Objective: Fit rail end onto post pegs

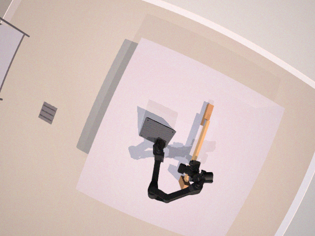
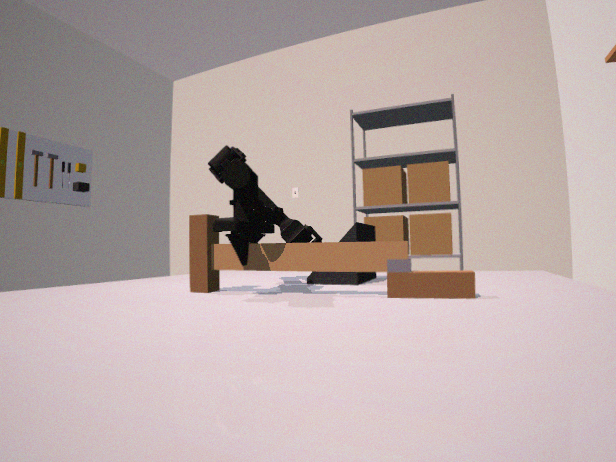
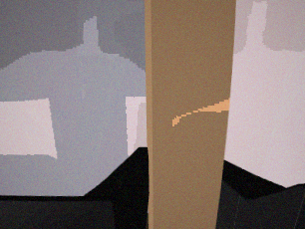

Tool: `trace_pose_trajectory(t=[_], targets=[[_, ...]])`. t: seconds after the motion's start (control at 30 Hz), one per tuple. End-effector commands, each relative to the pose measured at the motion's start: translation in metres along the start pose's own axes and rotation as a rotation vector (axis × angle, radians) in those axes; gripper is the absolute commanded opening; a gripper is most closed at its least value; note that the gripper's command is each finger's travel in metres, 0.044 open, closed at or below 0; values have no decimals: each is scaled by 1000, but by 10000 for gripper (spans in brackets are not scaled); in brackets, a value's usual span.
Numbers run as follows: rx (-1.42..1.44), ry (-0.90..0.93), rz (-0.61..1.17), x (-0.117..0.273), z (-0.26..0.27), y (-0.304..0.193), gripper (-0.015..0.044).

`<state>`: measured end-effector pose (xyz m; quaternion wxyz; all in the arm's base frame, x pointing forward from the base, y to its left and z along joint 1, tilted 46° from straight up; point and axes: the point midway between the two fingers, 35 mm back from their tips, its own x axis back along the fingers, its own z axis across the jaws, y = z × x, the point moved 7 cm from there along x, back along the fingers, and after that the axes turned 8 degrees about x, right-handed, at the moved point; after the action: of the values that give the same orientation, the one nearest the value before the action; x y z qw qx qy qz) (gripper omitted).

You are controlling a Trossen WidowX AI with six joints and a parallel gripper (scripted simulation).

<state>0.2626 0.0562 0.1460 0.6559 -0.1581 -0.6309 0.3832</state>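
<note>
The wooden rail [image 1: 200, 143] [image 2: 340, 256] [image 3: 191, 60] looks level above the table. Its near end meets the side of the upright post [image 1: 181, 182] [image 2: 199, 255] with no gap that I can see in the exterior view. No pegs show, and the holes are hidden. The rail's far end sits in the grey bracket [image 2: 399, 265] on the low footboard block [image 1: 209, 110] [image 2: 431, 284]. My gripper [image 1: 189, 174] [image 2: 245, 256] [image 3: 166, 155] is shut on the rail near the post, with one finger on each side. The arm partly covers the joint in the top view.
The arm's dark base plate [image 1: 156, 131] stands on the table [image 1: 122, 163] [image 2: 300, 375], to the left of the rail in the top view. The arm bends around past the post. A shelf with boxes [image 2: 430, 182] stands against the back wall.
</note>
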Motion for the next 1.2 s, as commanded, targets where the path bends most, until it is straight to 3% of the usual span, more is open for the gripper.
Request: trace_pose_trajectory(t=[0.0,0.17,0.73,0.97,1.17], targets=[[5,-1,6,1,0,-3,0],[5,-1,6,1,0,-3,0],[1,0,-3,0,0,0,440],[2,0,-3,2,0,1,440],[5,-1,3,30,-4,31,440]])
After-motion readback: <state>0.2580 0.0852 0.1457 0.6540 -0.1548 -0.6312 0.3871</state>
